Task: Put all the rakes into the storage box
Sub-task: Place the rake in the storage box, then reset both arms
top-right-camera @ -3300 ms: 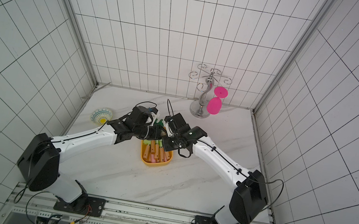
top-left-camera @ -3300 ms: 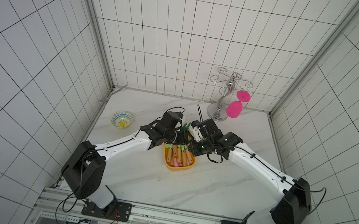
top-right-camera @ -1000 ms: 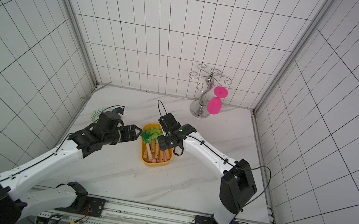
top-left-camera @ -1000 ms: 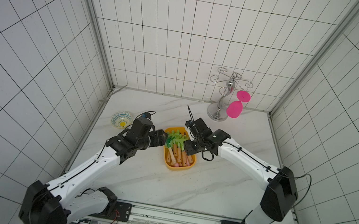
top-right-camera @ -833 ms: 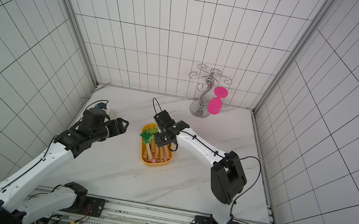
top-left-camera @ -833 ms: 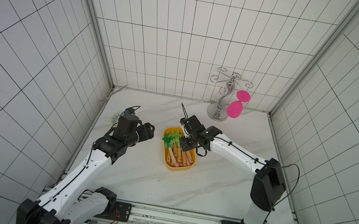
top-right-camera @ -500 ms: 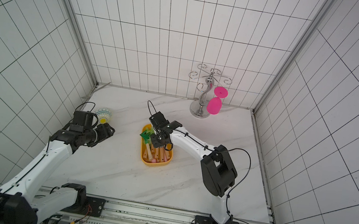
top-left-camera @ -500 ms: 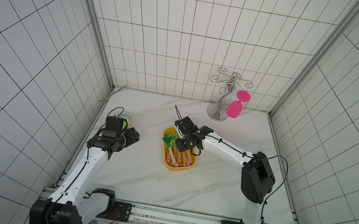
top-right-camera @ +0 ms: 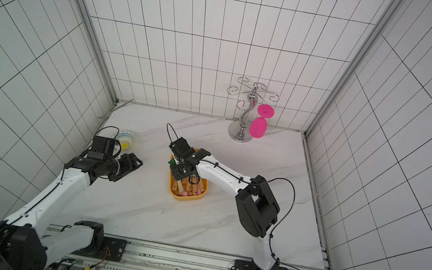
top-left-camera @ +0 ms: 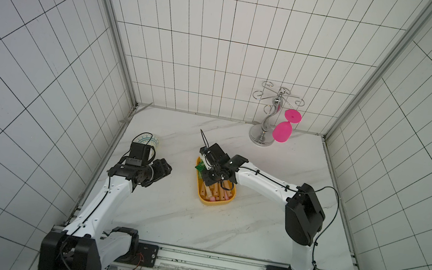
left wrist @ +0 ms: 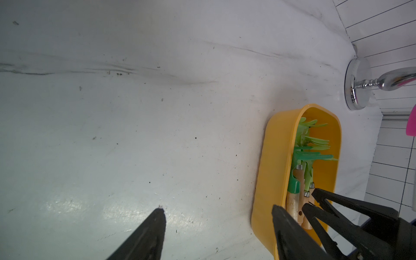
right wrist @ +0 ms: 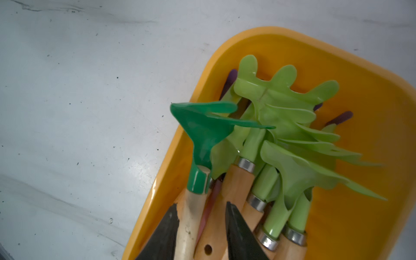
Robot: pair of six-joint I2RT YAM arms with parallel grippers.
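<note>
The dark green rake (right wrist: 207, 135) is lying inside the storage box (right wrist: 371, 101), the yellow-orange tub, hard against one long wall. Its wooden handle is running along that wall, and its tines are resting on top of the pale green rakes (right wrist: 281, 112) that are filling the tub, with one corner of the head reaching out over the rim. The right gripper (right wrist: 201, 206) is hanging low over the handle end of the pile, its jaws standing part-closed on either side of the rake's handle. One finger (right wrist: 162, 236) is touching the handle while the other is sitting over a neighbouring handle, so I cannot tell whether the pincer is pinching the rake or merely bracketing it. Judging from this, the carrying is done and the rake is as good as stowed. What is remaining is for the jaws to be spreading clear and the arm to be lifting away without dragging the handle, and perhaps a nudge so that the head is sitting wholly within the rim. The left gripper (left wrist: 217, 210) is taking no part: its jaws are gaping wide and empty over the bare marble tabletop (left wrist: 135, 135), apart from the tub and near the small patterned bowl (top-left-camera: 147, 140).
</note>
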